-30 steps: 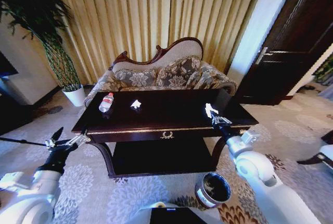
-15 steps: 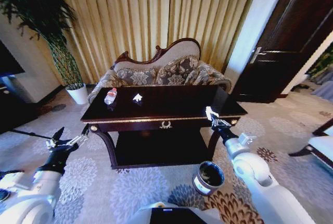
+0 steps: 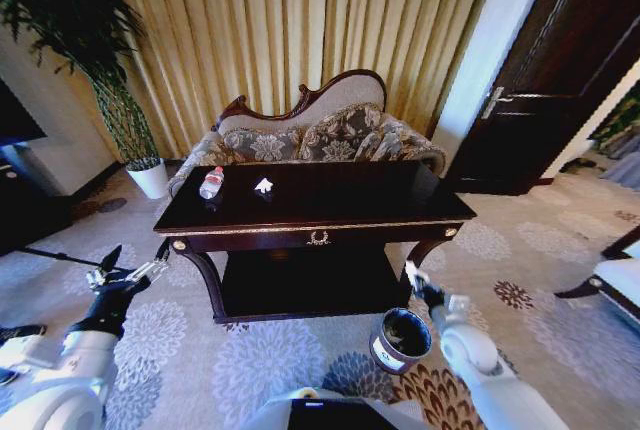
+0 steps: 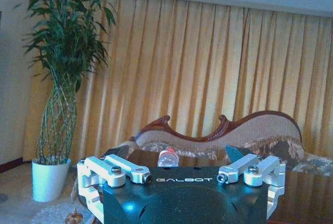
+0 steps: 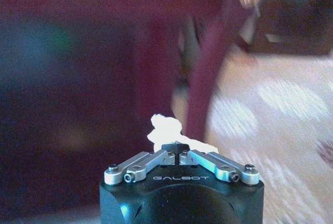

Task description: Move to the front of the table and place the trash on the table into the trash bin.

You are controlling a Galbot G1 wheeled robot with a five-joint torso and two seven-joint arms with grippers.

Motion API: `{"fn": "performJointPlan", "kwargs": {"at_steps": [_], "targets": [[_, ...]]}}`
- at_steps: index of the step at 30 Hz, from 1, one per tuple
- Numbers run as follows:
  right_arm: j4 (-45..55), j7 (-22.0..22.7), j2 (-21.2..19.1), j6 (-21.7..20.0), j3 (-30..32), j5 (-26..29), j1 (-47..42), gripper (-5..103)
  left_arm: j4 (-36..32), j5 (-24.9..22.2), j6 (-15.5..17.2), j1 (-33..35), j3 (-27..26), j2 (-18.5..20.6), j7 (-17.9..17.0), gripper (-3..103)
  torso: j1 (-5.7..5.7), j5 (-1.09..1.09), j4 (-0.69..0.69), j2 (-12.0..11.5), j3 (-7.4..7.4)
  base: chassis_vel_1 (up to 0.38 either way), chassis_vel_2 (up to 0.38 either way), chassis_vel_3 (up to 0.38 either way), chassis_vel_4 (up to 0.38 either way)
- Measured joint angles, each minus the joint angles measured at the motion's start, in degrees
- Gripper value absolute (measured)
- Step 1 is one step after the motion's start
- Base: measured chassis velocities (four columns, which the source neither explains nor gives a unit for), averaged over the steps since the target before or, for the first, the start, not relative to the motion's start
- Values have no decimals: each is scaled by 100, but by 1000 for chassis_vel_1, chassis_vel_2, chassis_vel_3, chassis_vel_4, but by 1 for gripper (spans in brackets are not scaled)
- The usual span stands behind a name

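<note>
Pincer right (image 5: 179, 156) pinches a crumpled white paper scrap (image 5: 165, 130) low beside my small round dark bin (image 3: 403, 340), ready to drop it in, while the spread left pincer (image 3: 128, 272) waits off the dark glossy bench (image 3: 330, 212).

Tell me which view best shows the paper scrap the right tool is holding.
The right wrist view: the paper scrap sits pinched at the tips of the shut right tool, close and centred. The head view shows it as a small white speck above the trash bin. The left wrist view faces the sofa instead.
</note>
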Motion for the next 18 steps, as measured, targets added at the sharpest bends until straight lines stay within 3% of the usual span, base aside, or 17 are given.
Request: {"fn": "performJointPlan", "kwargs": {"at_steps": [6,15,17,18], "targets": [[-1723,16,285,169,-174,-229,642,0,-3,-1,-3,-46,45,-107,-4,100,2,1,2,-2,2,0,0,0,0],[-2604,100,689,59,-279,-829,1326,-2,-3,-5,-47,26,138,-197,7,100,4,0,3,-2,1,0,0,0,0],[-2663,165,758,-66,-284,-872,1393,9,-4,-14,-88,57,109,-172,34,100,4,0,3,-2,2,0,0,0,0],[-2663,165,758,-66,-284,-872,1393,9,-4,-14,-88,57,109,-172,34,100,4,0,3,-2,2,0,0,0,0]]}}
